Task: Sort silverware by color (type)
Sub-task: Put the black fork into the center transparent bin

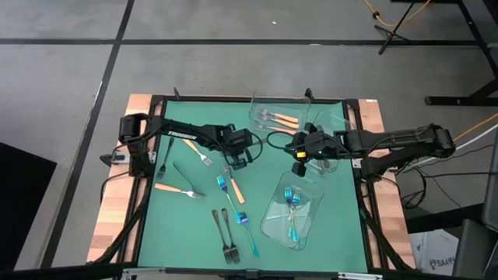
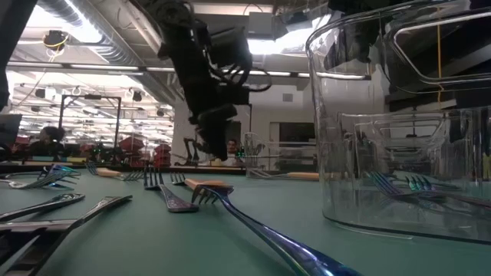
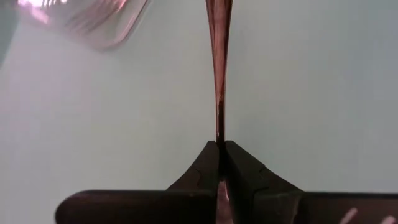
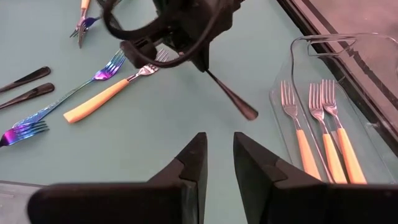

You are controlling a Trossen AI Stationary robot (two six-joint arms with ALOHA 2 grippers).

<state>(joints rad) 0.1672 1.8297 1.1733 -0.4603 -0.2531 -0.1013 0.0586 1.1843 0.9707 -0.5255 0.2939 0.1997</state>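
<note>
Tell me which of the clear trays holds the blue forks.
The tray nearest the front edge of the table, tilted on the mat. Its forks are shiny blue; the back tray holds orange-handled forks.

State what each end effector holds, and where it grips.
Left end effector is shut on a dark fork, near its head end; handle hangs free. Right end effector holds nothing.

The readable lettering includes the white brand word "TROSSEN" printed along the left arm (image 1: 180, 134), seen from above. A white package at the lower right of that view also has partly readable dark letters; nothing else in any view carries text, numbers or signs that can be read.
</note>
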